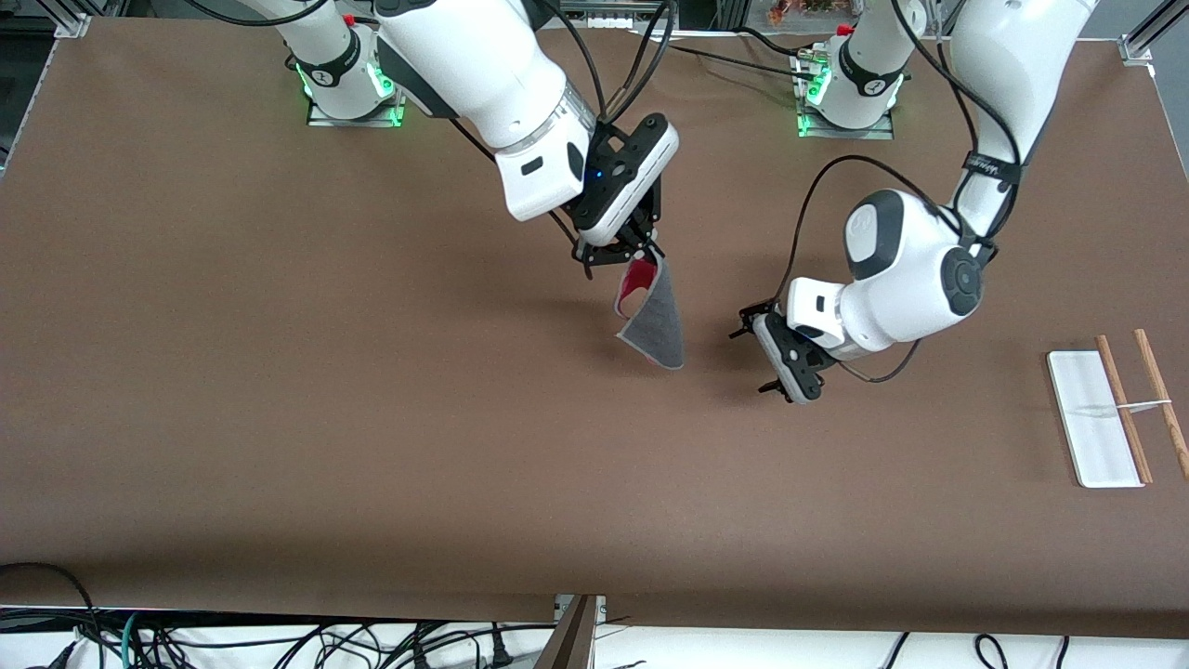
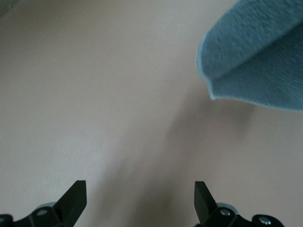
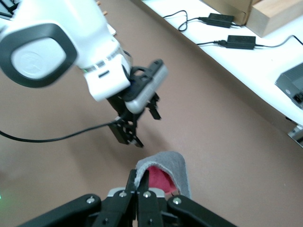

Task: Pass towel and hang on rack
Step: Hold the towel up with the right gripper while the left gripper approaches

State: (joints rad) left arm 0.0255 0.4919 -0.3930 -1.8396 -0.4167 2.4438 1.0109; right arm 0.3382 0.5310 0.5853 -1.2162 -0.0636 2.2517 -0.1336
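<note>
Two grippers are working over the brown worktop (image 1: 279, 390). Right gripper (image 1: 620, 253) is hanging above the middle of the worktop, its fingers pinching tight on the top edge of the towel (image 1: 653, 321); the dark grey cloth is dangling in the air below it, folded over so that the red-pink patch is showing near the grip. Left gripper (image 1: 754, 358) is hovering just beside the towel, toward the left arm's end, its fingers spread wide and gripping nothing. Rack (image 1: 1110, 413) is standing well apart at the left arm's end of the worktop, white base flat, two wooden rods lying parallel, thin wire crossing them.
</note>
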